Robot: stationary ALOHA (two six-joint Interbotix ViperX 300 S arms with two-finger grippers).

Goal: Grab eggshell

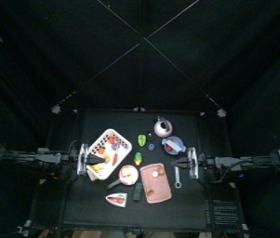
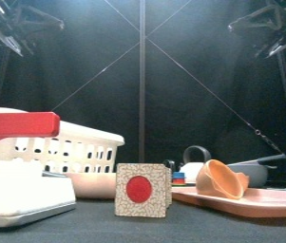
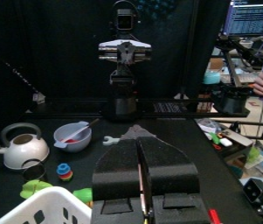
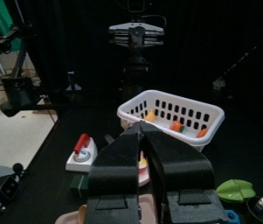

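Tan eggshell (image 2: 221,178) is lying on the pink tray (image 2: 270,200), left fingers (image 3: 120,168) and right fingers (image 4: 116,164) are being shown closed and empty, well apart from it, so wide opening and gentle closing across its rim are being advised.

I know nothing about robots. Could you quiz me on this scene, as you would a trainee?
1. True or false: the left hand or the right hand holds the eggshell.
2. The card bears a dot that is: A blue, B red, C green.
3. Fill in: the eggshell lies on a pink ____.
Key: 1 false, both are shut and empty; 2 B; 3 tray.
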